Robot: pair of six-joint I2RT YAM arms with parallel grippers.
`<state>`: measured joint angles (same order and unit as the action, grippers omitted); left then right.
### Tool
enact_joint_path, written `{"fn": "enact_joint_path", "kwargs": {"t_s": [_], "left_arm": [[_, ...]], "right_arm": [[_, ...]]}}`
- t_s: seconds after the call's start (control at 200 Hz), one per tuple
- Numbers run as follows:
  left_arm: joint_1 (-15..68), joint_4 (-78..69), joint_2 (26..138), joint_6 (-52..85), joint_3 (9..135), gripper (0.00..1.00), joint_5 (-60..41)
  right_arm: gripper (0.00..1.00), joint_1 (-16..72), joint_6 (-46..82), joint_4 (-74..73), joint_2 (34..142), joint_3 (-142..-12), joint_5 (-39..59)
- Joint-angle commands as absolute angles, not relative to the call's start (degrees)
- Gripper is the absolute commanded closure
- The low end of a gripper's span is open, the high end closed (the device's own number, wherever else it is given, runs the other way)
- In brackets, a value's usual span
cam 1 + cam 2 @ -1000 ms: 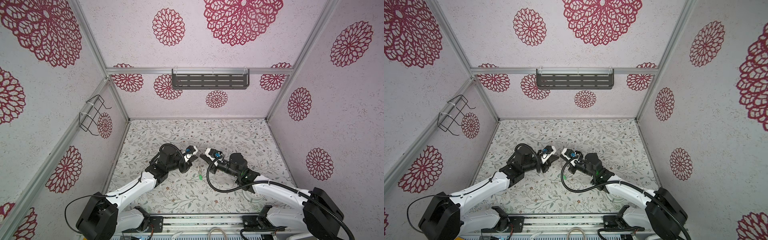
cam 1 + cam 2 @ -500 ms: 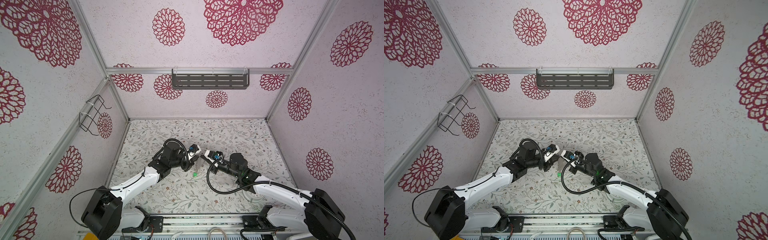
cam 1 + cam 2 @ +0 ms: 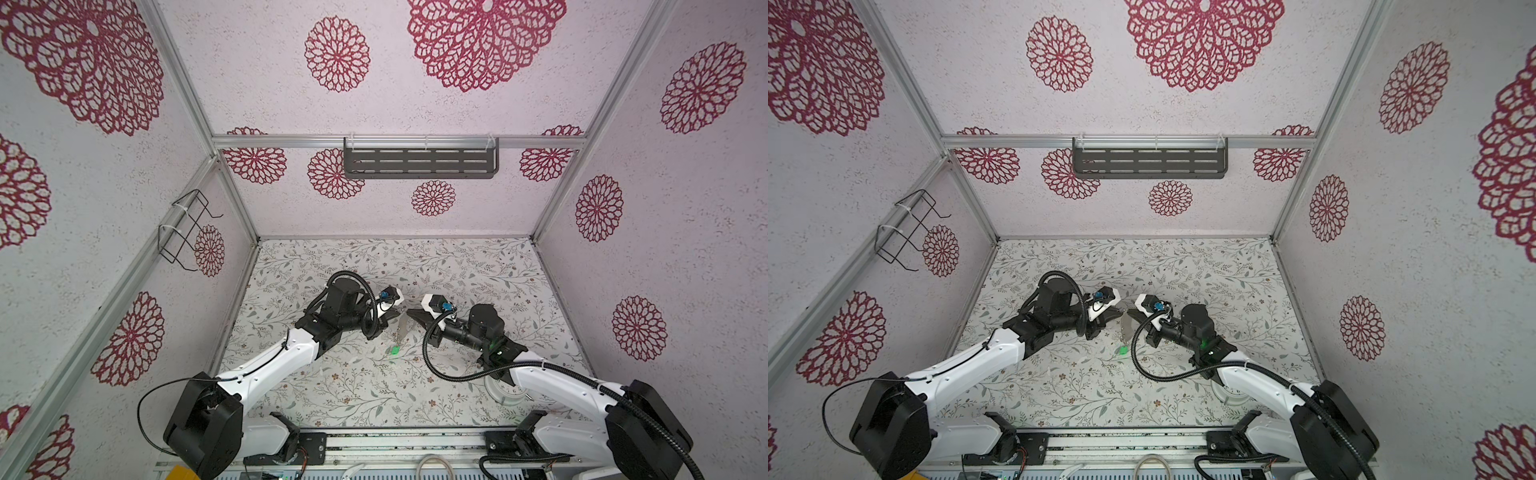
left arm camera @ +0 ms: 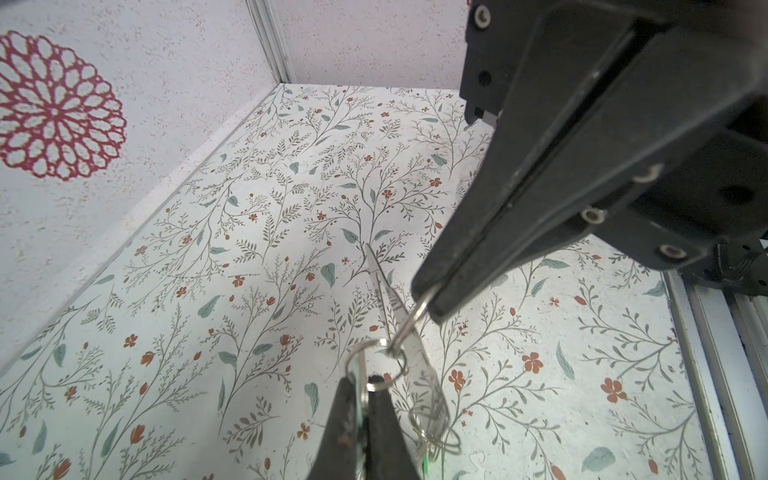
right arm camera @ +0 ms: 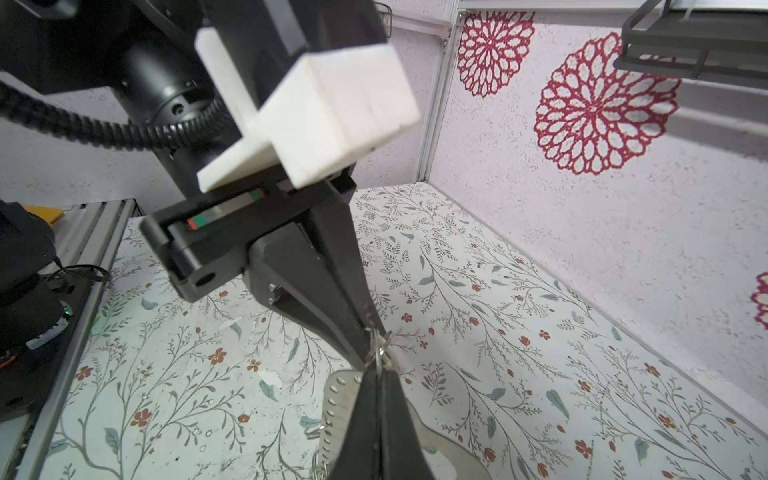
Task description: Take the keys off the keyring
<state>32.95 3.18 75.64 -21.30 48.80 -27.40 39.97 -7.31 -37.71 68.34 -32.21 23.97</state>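
Jaws on both my tools are pressing almost fully together, each pair pinching thin wire. My left tool (image 4: 365, 385) is gripping a small split ring (image 4: 376, 384) between its tips, and my right tool (image 4: 428, 297) is nipping a second ring (image 4: 410, 321) at its very point. The two tips are sitting just beside each other, raised over the middle of the surface (image 3: 332, 395).

The keyring (image 3: 402, 328), a flat dull-metal piece, is hanging from those rings between the tools. A green tag (image 3: 395, 351) is dangling at the low end of the bunch, and I cannot tell whether it is touching the surface. The keys themselves are showing too small to pick out.

The surface is wearing a pale print of leafy sprigs and small red flowers. A white alarm clock (image 3: 509, 395) is lying partly under my right arm, well apart from the keyring. Pale walls around me are carrying red rosettes. A dark slotted shelf (image 3: 419, 162) is hanging on the back wall and a wire rack (image 3: 187, 228) on the left one.
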Motion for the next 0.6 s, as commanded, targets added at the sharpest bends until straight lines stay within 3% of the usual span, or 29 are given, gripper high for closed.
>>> {"fn": "enact_joint_path", "kwargs": {"t_s": [0.0,0.595], "left_arm": [[31.9,6.1,75.4,-23.4,49.7,1.0,-27.6],[30.3,11.2,74.6,-29.1,51.9,1.0,-29.1]], "right_arm": [[1.0,39.2,-1.8,-46.8,68.3,-32.3,29.3],[1.0,38.6,4.5,-49.3,70.2,-32.3,36.1]]}}
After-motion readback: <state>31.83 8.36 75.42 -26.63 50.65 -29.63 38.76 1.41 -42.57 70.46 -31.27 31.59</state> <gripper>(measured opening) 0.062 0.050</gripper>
